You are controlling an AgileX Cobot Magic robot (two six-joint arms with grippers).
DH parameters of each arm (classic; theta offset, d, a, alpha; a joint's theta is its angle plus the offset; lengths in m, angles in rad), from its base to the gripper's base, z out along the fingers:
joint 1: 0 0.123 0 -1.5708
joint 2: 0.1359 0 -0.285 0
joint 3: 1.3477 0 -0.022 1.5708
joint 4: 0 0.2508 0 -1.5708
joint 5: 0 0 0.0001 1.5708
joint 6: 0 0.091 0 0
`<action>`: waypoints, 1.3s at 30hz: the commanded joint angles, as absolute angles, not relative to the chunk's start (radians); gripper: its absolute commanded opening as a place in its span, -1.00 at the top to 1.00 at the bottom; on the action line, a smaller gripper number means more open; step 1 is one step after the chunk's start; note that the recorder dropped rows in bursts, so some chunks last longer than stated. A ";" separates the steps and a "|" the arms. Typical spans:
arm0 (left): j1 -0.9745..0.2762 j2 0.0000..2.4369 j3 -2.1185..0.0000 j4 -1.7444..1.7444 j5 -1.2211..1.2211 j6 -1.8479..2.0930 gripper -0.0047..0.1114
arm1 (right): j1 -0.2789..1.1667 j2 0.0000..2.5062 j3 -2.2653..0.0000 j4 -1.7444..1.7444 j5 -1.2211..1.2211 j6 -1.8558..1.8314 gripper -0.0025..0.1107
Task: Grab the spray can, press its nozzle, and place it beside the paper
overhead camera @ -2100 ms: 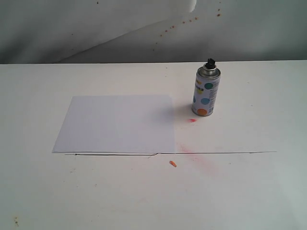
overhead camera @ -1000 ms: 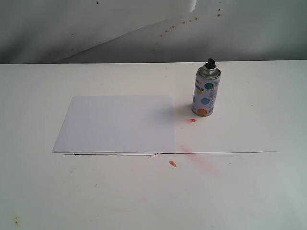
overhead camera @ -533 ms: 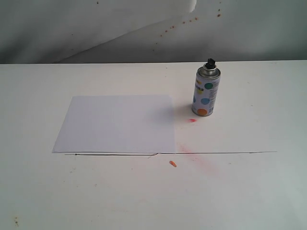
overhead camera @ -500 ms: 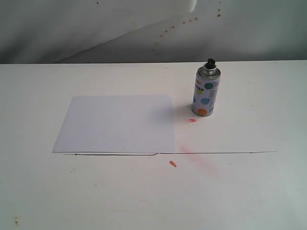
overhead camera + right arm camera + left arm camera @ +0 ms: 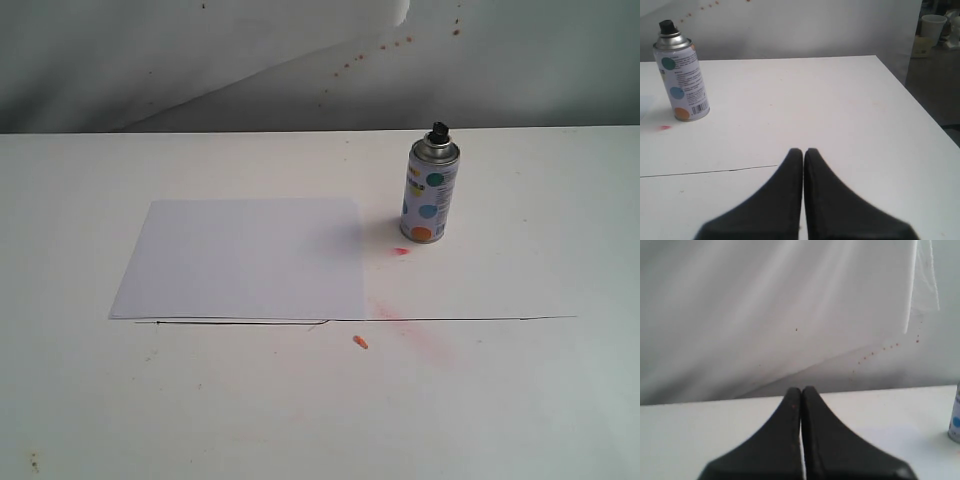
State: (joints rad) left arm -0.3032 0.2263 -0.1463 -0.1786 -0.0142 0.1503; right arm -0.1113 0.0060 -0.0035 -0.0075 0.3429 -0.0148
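Observation:
The spray can [image 5: 431, 193] stands upright on the white table, just right of the paper [image 5: 245, 258], its small black nozzle [image 5: 438, 131] on top. The right wrist view shows the spray can [image 5: 680, 76] and nozzle [image 5: 666, 26] well ahead of my right gripper [image 5: 803, 151], which is shut on nothing. My left gripper [image 5: 801, 390] is shut and empty; a sliver of the spray can [image 5: 955, 417] shows at the edge of its view. Neither arm appears in the exterior view.
Orange-red paint marks [image 5: 402, 251] and a smear [image 5: 420, 335] lie on the table near the can. A thin dark line [image 5: 450, 319] runs across the table. A curled white backdrop sheet [image 5: 200, 50] hangs behind. The table edge [image 5: 910, 95] drops off beside my right gripper.

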 commanded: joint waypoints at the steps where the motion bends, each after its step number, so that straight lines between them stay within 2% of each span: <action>1: -0.302 0.186 -0.097 0.107 0.103 -0.149 0.92 | -0.109 0.000 0.000 -0.022 0.341 -0.018 0.94; 15: -0.183 0.042 -0.030 -0.031 0.296 0.000 0.92 | -0.109 0.000 0.000 -0.022 0.341 -0.018 0.94; 39: -0.179 0.000 0.000 -0.047 0.284 0.000 0.92 | -0.109 0.000 0.000 -0.022 0.341 -0.018 0.94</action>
State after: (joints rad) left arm -0.1819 0.0039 -0.0042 -0.0448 0.2997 0.0000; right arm -0.1113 0.0060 -0.0035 -0.0075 0.3429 -0.0148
